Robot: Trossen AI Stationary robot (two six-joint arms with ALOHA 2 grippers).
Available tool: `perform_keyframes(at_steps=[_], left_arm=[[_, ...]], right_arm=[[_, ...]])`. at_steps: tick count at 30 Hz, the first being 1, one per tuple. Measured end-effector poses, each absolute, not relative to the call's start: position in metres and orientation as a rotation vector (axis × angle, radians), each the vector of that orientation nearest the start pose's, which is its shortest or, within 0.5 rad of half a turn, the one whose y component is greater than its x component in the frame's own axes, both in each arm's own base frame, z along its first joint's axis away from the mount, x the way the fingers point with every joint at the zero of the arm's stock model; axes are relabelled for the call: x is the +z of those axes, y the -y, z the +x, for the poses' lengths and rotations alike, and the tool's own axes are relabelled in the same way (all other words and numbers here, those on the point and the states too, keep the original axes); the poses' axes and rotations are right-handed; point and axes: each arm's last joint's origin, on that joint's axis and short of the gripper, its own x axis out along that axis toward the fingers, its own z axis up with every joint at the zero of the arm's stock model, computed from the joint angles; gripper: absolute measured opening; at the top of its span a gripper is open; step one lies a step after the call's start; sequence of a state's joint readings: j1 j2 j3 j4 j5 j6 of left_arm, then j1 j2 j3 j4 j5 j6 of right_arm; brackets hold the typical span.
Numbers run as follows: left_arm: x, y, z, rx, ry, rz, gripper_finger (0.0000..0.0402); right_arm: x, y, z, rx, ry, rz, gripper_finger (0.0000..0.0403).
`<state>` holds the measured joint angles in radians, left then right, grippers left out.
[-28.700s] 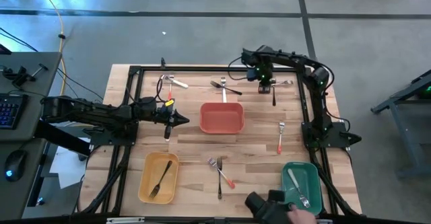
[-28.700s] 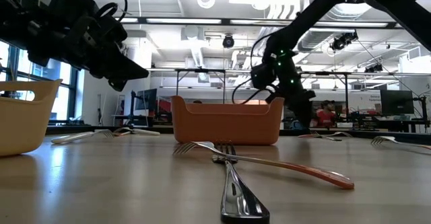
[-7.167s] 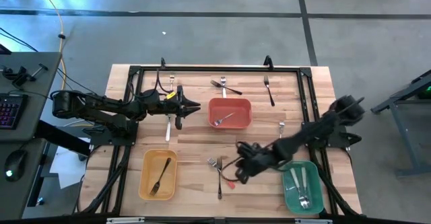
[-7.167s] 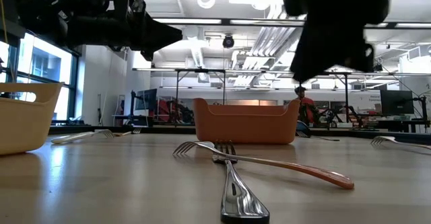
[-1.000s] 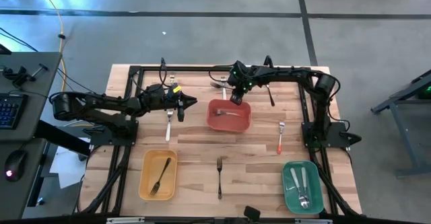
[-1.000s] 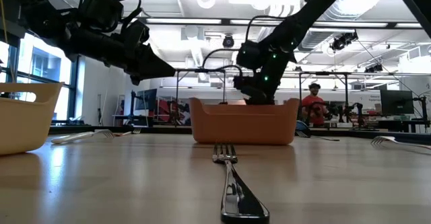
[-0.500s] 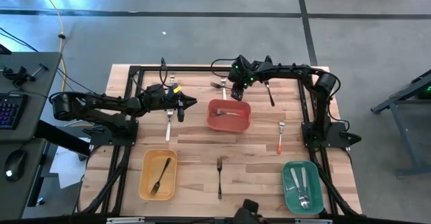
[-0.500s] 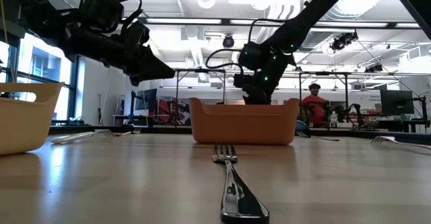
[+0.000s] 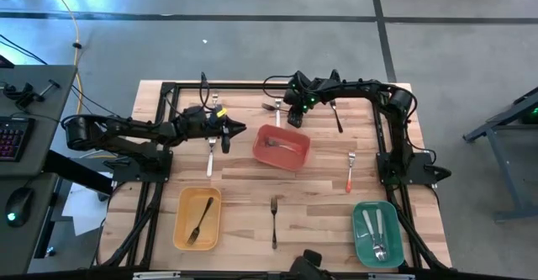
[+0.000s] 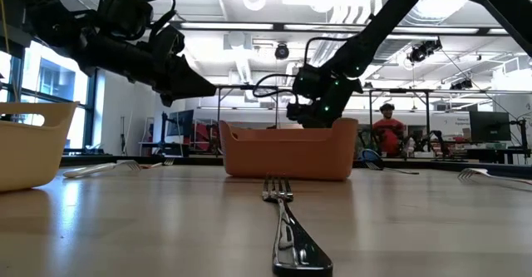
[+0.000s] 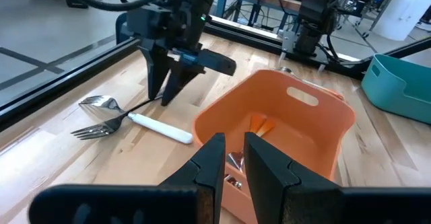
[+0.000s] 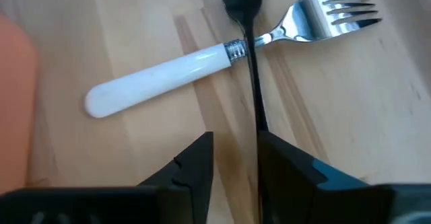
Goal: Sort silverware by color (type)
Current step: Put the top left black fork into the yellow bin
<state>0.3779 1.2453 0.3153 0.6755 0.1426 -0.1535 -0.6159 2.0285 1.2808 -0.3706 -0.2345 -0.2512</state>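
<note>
Hovering low near the table's far edge, the right gripper (image 9: pixel 293 117) hangs just beyond the red bin (image 9: pixel 281 147) with its fingers (image 12: pixel 195 162) slightly parted and holding nothing; directly below it a white-handled fork (image 12: pixel 222 52) lies crossed by a dark fork (image 12: pixel 250 62) on the bare wood. The left gripper (image 9: pixel 238 129) waits toward the table's left side, aimed at the red bin, its fingers (image 11: pixel 214 158) set narrowly apart with nothing between them. Under the left arm another pale-handled utensil (image 9: pixel 209 157) rests on the wood. The red bin sits skewed near the table's middle and holds orange-handled silverware (image 11: pixel 259 124). The yellow bin (image 9: pixel 197 221), near the front left corner, contains one dark fork (image 9: pixel 200 219); the green bin (image 9: pixel 376 232), at the front right corner, contains pale utensils (image 9: pixel 373 229). A dark fork (image 9: pixel 273 219) lies near the front edge between those bins, an orange-handled fork (image 9: pixel 350 173) lies toward the right edge, and a dark spoon (image 9: pixel 334 113) lies near the far edge. No legible writing or brand marks appear on any item.
</note>
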Motion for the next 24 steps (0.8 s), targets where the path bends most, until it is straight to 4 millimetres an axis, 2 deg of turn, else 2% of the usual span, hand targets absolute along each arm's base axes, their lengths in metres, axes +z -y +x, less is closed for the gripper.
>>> perform_keyframes(at_steps=[6,8,12,17,24], left_arm=[[0.169,-0.074,0.211,0.231,-0.23,-0.218,0.0046],[0.169,-0.073,0.211,0.225,-0.23,-0.217,0.0046],[0.169,-0.07,0.212,0.218,-0.23,-0.225,0.0046],[0.167,-0.069,0.213,0.225,-0.247,-0.235,0.0046],[0.161,-0.068,0.215,0.252,-0.267,-0.24,0.0046]], right_arm=[[0.131,0.229,0.326,-0.231,-1.057,0.247,0.0024],[0.132,0.229,0.326,-0.231,-1.058,0.243,0.0006],[0.144,0.225,0.32,-0.229,-1.066,0.242,0.0011],[0.179,0.223,0.318,-0.245,-0.968,0.206,0.0003],[0.182,0.218,0.32,-0.208,-0.934,0.262,0.0002]])
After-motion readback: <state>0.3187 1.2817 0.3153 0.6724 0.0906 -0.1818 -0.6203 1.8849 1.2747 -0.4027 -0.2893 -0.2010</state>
